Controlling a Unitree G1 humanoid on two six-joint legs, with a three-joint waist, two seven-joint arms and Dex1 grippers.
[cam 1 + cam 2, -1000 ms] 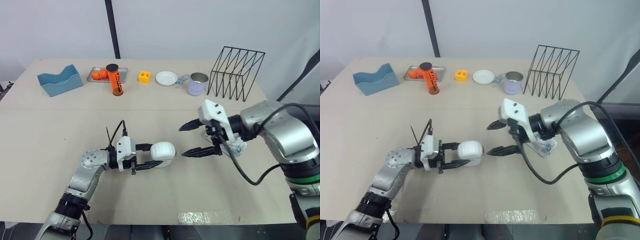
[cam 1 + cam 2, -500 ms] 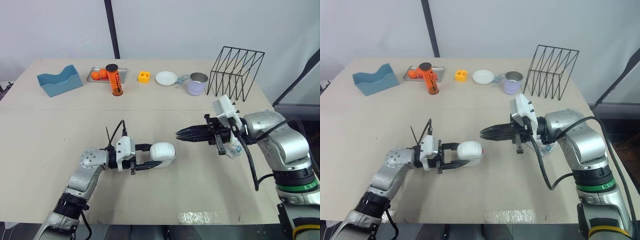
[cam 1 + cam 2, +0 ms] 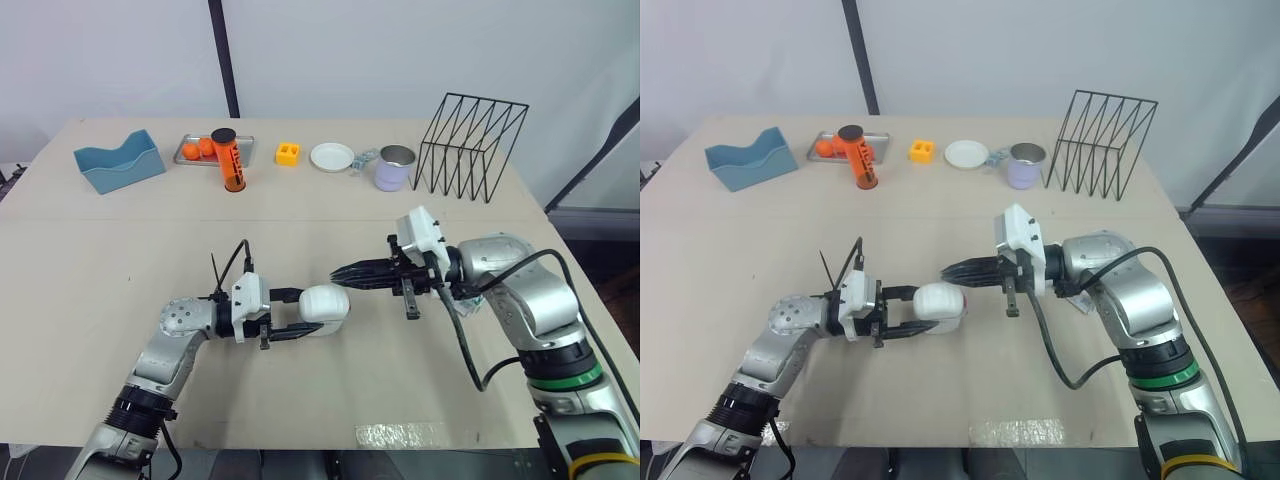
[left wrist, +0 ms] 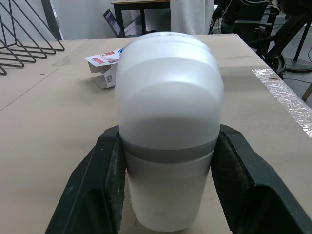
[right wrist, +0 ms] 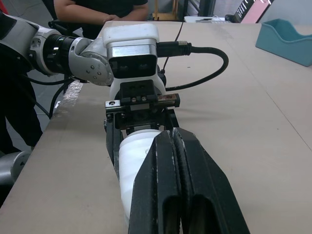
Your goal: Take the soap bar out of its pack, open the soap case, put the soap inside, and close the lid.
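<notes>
Soap case (image 3: pixel 323 303): smooth white plastic, rounded capsule shape, grey band at the seam, lid on, held upright near the middle of the table.
Left gripper (image 3: pixel 305 313): clamped on the Soap case, one matte black finger against each flank.
Right gripper (image 3: pixel 338 273): black fingers pressed together with nothing between, tips just beside the domed end; contact unclear.
Soap pack (image 4: pixel 106 68): printed cardboard carton, end flap open, lying flat.
Table (image 3: pixel 120 240): beige, matte, flat.
</notes>
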